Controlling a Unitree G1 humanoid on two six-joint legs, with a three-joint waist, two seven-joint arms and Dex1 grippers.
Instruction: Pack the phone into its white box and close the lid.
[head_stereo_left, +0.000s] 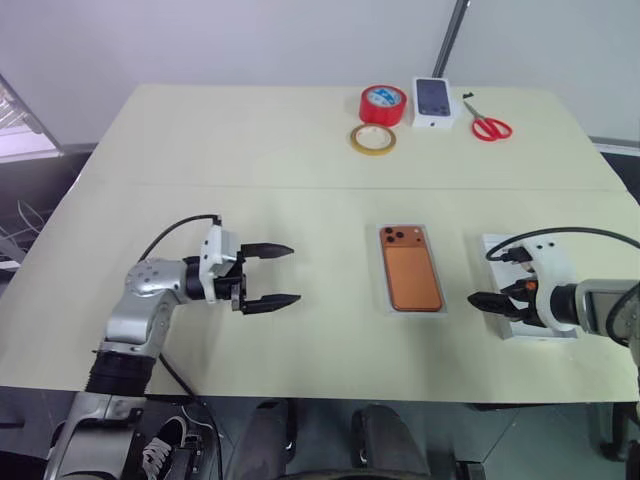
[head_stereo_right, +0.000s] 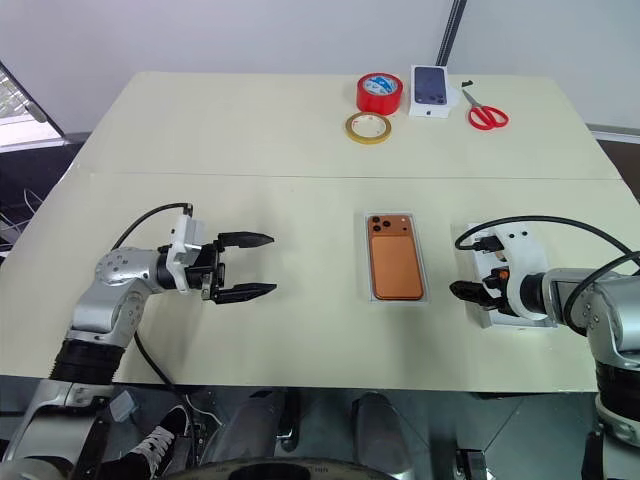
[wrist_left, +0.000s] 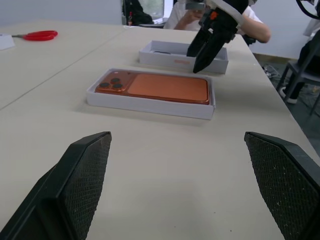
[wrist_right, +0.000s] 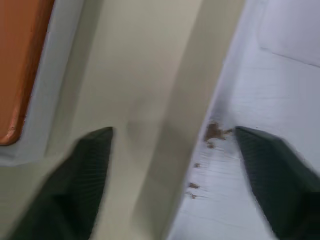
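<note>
Left gripper (head_stereo_left: 283, 273): I see jaws wide apart, holding nothing, left of centre.
Right gripper (head_stereo_left: 486, 301): jaws apart, straddling lid (head_stereo_left: 500, 250) wall, lower right.
Phone (head_stereo_left: 413, 270): lying in box (wrist_left: 150, 102).

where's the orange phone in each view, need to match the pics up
Left eye view: the phone lies in the white box, right of centre on the table.
Right eye view: same spot, right of centre, between the two claws.
Left wrist view: in the tray beyond the left claw's fingers, camera lenses toward the red scissors.
Right wrist view: an orange edge at the frame's upper corner.
Shared landmark: the lid under the right claw, beside the phone.
</note>
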